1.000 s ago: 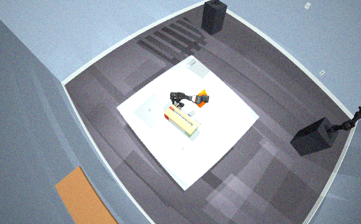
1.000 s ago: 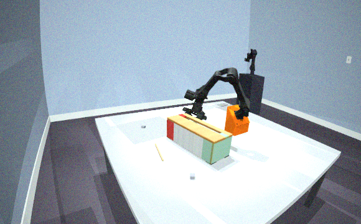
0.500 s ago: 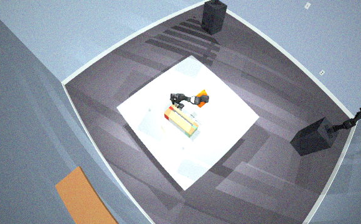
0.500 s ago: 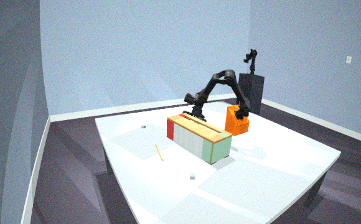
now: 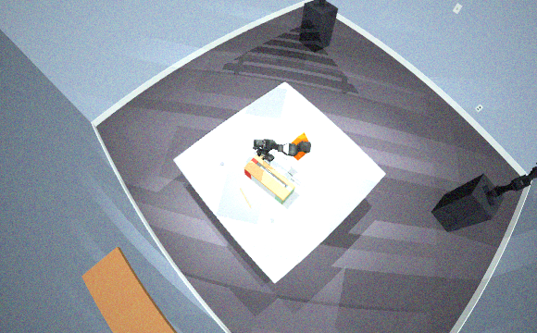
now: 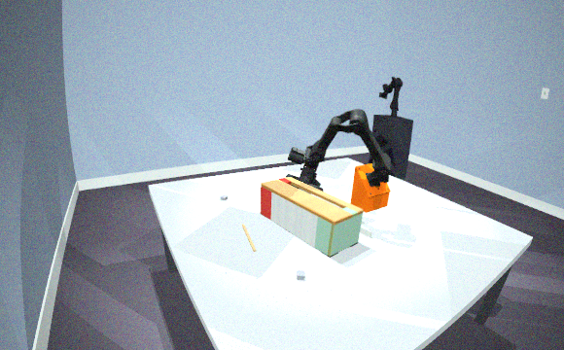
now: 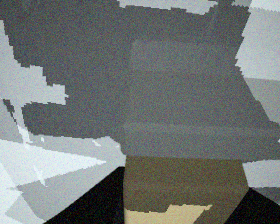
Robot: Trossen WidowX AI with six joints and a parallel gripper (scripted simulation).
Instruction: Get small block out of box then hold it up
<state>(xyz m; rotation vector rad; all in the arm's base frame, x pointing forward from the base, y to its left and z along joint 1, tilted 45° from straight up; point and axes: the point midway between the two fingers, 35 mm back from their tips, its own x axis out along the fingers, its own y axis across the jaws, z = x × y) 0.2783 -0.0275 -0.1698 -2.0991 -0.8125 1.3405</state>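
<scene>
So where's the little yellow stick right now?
In the exterior view the yellow stick lies flat on the white table, out in front of the long box, nearer its red end and not touching it.

Pale blue walls (image 6: 214, 73), dark shadow-banded floor (image 6: 117, 219) — white table (image 6: 408, 292), two black pedestals.

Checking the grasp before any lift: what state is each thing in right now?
end effector: shut on the tan block, low by the box's red end.
tan block: gripped between the fingers.
box: upright on the table.
stick: lying flat, apart from the box.
</scene>
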